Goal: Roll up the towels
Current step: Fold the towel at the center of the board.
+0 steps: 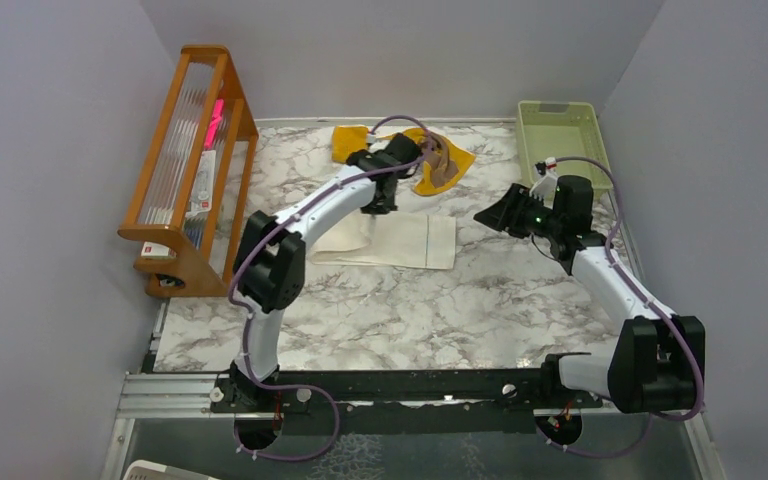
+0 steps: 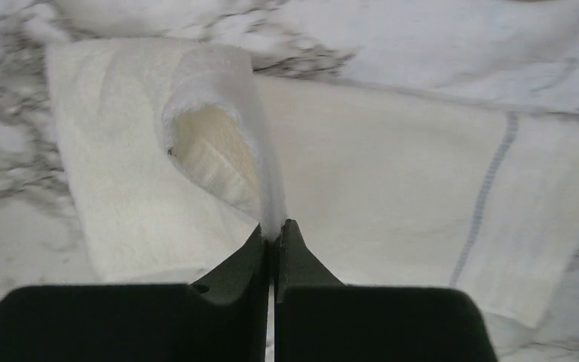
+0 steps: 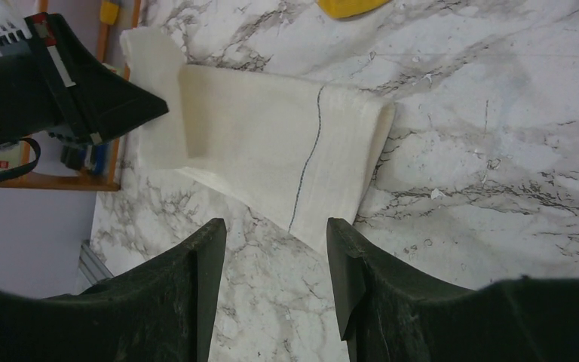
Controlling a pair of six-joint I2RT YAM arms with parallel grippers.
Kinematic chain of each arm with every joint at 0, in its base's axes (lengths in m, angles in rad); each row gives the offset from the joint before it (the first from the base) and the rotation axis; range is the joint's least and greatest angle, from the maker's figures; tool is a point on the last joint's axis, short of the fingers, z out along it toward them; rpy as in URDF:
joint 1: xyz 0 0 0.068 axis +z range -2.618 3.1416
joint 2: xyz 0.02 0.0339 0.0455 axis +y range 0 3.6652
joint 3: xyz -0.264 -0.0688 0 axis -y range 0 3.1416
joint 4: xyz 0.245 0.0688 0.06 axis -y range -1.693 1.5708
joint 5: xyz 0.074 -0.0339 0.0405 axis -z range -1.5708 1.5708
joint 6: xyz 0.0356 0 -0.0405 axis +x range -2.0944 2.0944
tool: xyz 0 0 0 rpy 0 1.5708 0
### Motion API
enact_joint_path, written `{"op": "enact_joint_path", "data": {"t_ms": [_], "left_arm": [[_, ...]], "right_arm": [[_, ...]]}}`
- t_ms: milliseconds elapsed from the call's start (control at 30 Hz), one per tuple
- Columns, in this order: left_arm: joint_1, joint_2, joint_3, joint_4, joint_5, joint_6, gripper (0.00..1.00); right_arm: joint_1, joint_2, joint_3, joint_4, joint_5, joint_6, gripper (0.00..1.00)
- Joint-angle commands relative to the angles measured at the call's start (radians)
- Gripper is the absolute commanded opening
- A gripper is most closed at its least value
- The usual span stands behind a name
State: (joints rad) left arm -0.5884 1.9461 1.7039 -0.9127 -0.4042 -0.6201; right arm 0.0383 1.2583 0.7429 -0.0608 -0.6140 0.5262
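The top external camera sits above and behind the arm bases point(image 1: 260, 385), looking down and toward the far edge of the table point(image 1: 410, 310) from far enough back to take in all four of its edges. The left wrist camera sits just behind the left gripper point(image 2: 274, 230), very near, facing down past its closed fingertips at the cream-white towel point(image 2: 392, 173), which nearly fills that view. The right wrist camera is higher, looking down between the spread fingers of the right gripper point(image 3: 275, 226) toward the table's left edge. All three views share that towel. The right wrist and top views also share the left gripper and the mustard yellow towel point(image 3: 347, 7).
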Motion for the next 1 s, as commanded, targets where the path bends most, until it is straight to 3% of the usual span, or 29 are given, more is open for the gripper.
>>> {"op": "enact_joint_path", "data": {"t_ms": [0, 133, 333, 967], "left_arm": [[-0.108, 0.173, 0.244, -0.085, 0.079, -0.109, 0.0], [-0.165, 0.309, 0.394, -0.111, 0.129, -0.118, 0.0], [-0.179, 0.395, 0.439, -0.111, 0.191, -0.136, 0.0], [-0.179, 0.259, 0.414, -0.109, 0.361, -0.122, 0.0]], "right_arm": [[0.006, -0.047, -0.015, -0.03, 0.04, -0.016, 0.52], [0.008, -0.061, -0.028, -0.054, 0.076, -0.022, 0.52], [0.009, -0.065, -0.036, -0.062, 0.087, -0.026, 0.52], [0.008, -0.034, -0.032, -0.059, 0.094, -0.033, 0.53]]}}
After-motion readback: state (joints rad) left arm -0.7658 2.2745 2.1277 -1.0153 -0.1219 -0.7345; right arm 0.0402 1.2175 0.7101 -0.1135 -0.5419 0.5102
